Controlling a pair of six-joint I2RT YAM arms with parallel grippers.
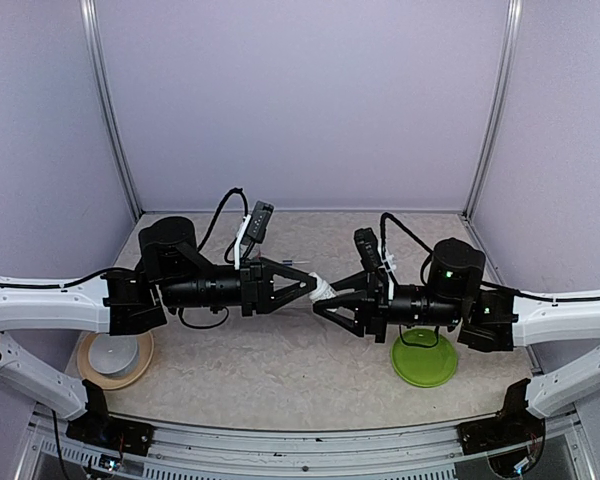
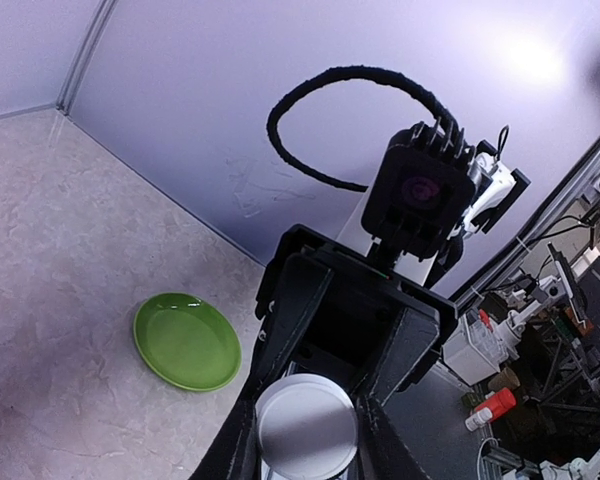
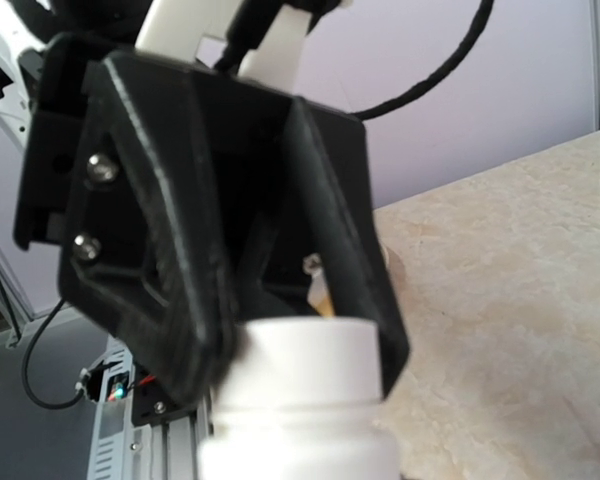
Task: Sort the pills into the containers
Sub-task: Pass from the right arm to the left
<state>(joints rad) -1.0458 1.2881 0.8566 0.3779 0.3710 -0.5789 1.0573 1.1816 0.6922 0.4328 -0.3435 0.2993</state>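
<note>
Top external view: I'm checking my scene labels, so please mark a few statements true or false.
1. The left gripper and right gripper meet above the table's middle. True.
2. The green plate lies on the left arm's side. False: it is on the right; the white bowl is left.
3. The left gripper's fingers flank the white cap of a container. True.
4. Pills lie on the green plate. False: none show.

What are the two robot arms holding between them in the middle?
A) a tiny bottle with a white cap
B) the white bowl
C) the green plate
A: the white-capped vial sits between the left fingers and right fingers; the green plate and white bowl lie below.
</note>
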